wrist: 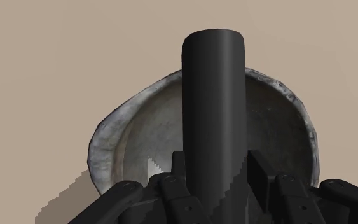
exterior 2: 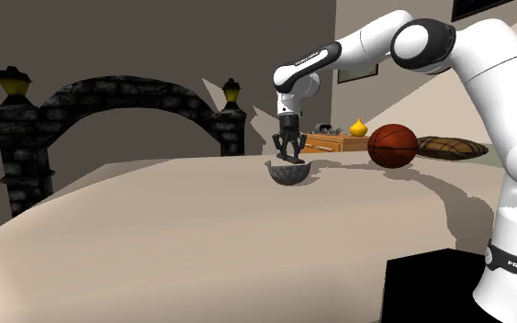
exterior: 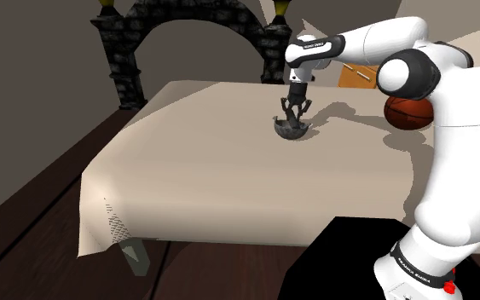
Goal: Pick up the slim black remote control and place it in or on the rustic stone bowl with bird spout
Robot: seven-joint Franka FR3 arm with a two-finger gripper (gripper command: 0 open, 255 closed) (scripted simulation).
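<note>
In the shoulder view the black box stand (exterior: pixel 340 264) lies nearest, and the white jointed arm (exterior: pixel 451 170) rises from it and reaches out over the beige-covered bed (exterior: pixel 229 187). The black two-finger pincer (exterior: pixel 295 113) points straight down over the dark grey rough stone bowl (exterior: pixel 292 129), which sits toward the bed's far edge, well apart from the orange-brown basketball (exterior: pixel 408 112).

In the second exterior view the pincer hangs just above the bowl's rim, with something dark between its fingers.

In the wrist view the fingers (wrist: pixel 260 175) are clamped on the slim black remote control (wrist: pixel 212 108). It is gripped across its narrow width near one end, and its length lies roughly level across the bowl's pale hollow.

I judge the remote light and stiff, with a smooth casing that could slip under a loose grip. It looks longer than the bowl is deep, so once let go it would likely lean against the rim rather than lie flat.
</note>
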